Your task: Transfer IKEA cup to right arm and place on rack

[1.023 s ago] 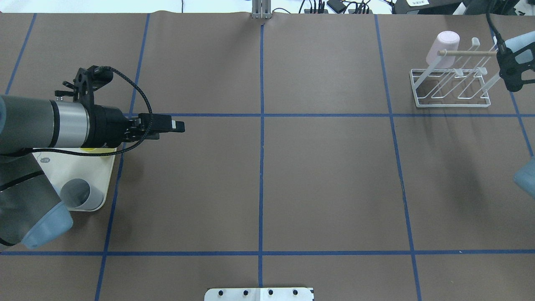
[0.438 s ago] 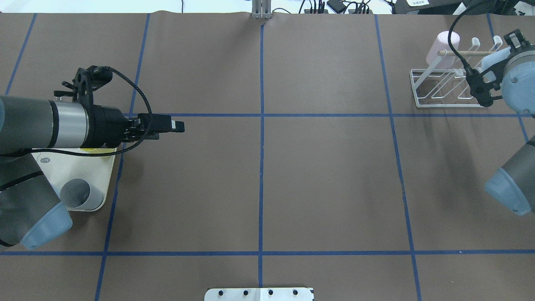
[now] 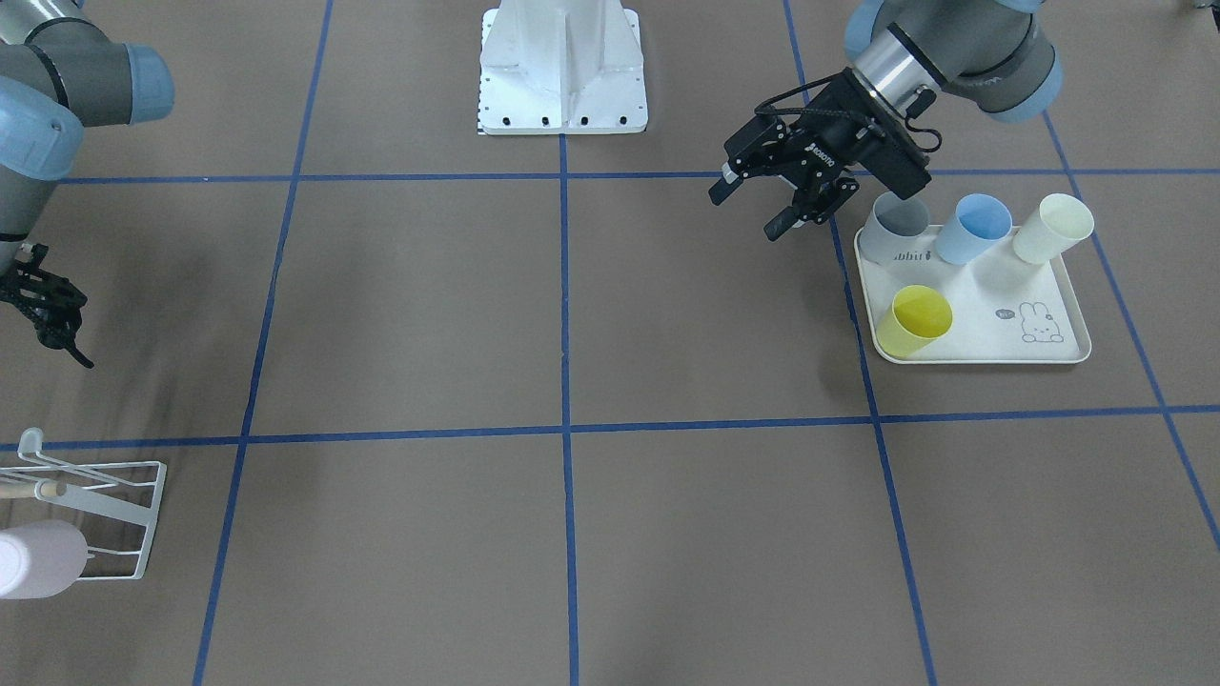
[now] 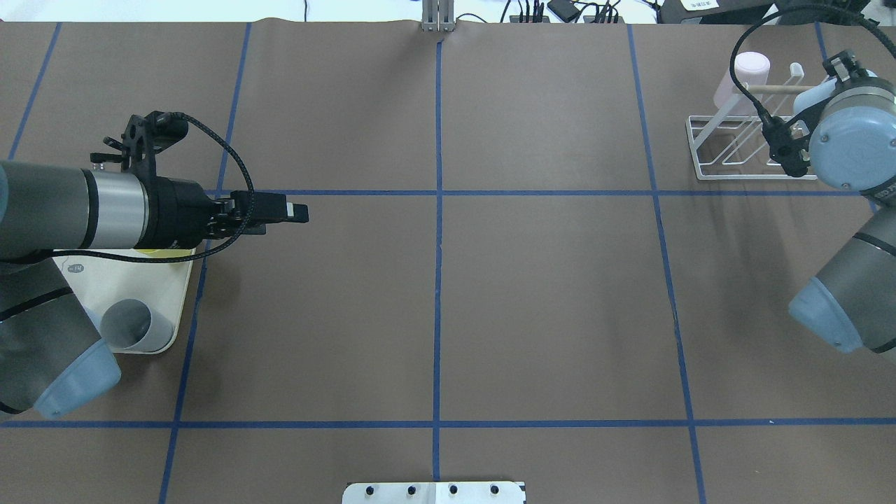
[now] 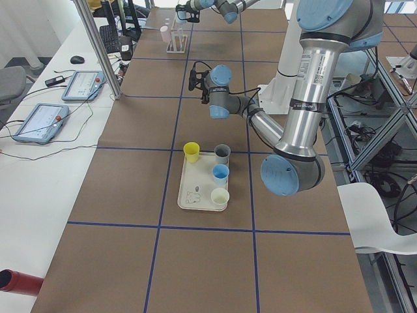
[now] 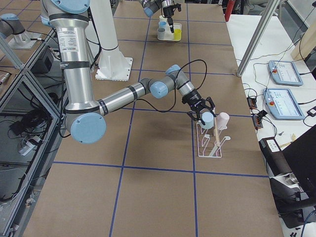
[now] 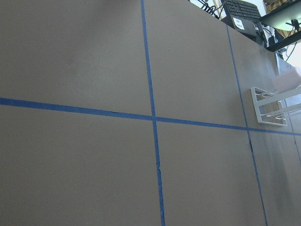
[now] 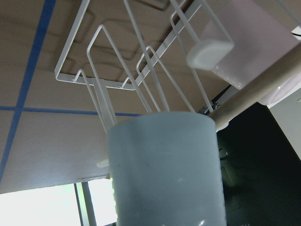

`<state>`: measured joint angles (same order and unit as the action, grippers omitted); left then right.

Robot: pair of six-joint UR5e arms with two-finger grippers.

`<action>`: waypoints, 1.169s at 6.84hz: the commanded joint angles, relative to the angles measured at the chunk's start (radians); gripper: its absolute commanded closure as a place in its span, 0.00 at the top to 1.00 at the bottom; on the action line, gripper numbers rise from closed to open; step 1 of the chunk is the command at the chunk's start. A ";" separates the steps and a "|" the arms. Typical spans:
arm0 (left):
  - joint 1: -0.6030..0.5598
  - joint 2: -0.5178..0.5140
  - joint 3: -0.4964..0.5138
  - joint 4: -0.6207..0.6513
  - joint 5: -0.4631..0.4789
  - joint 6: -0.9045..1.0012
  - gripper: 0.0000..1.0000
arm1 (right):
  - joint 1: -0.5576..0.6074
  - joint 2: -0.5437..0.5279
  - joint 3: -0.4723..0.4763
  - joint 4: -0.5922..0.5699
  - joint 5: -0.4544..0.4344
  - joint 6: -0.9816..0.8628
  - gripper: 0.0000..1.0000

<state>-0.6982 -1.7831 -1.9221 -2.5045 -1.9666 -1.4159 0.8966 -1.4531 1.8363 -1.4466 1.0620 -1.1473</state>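
My right gripper (image 6: 201,112) is shut on a light-blue cup (image 6: 208,119) and holds it just over the near end of the white wire rack (image 6: 210,143). In the right wrist view the cup (image 8: 164,174) fills the lower middle, with the rack's prongs (image 8: 117,70) and wooden peg right behind it. In the overhead view the cup (image 4: 812,105) peeks out beside the wrist, which hides the fingers. A pink cup (image 4: 745,73) hangs on the rack (image 4: 756,150). My left gripper (image 3: 748,211) is open and empty, hovering beside the tray.
A cream rabbit-print tray (image 3: 991,329) holds a grey cup (image 3: 901,219), a blue cup (image 3: 982,229), a cream cup (image 3: 1048,229) and a yellow cup (image 3: 920,319). The robot's white base (image 3: 562,67) stands at the table's back middle. A loose black cable loops above the right wrist.
The right arm has come down a little over the rack, still holding the light-blue cup. The left arm has not moved.
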 commanded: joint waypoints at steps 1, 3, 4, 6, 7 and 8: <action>0.000 0.001 0.000 0.000 0.000 0.000 1.00 | -0.021 0.008 -0.028 0.000 -0.025 0.000 0.00; 0.000 0.001 0.000 0.000 0.000 0.000 1.00 | -0.027 0.027 -0.073 0.002 -0.030 0.000 0.00; 0.000 0.001 0.000 0.000 0.000 0.000 1.00 | -0.027 0.027 -0.075 0.000 -0.031 -0.002 0.00; 0.000 -0.001 0.000 0.000 0.000 0.000 1.00 | -0.028 0.028 -0.077 0.000 -0.033 0.001 0.37; 0.000 -0.001 -0.001 0.000 0.000 0.000 1.00 | -0.028 0.028 -0.081 0.002 -0.034 0.006 0.95; 0.000 -0.001 -0.002 0.000 0.000 -0.002 1.00 | -0.028 0.034 -0.086 0.006 -0.036 0.044 0.98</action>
<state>-0.6980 -1.7839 -1.9230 -2.5050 -1.9666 -1.4163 0.8684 -1.4236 1.7554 -1.4443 1.0279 -1.1335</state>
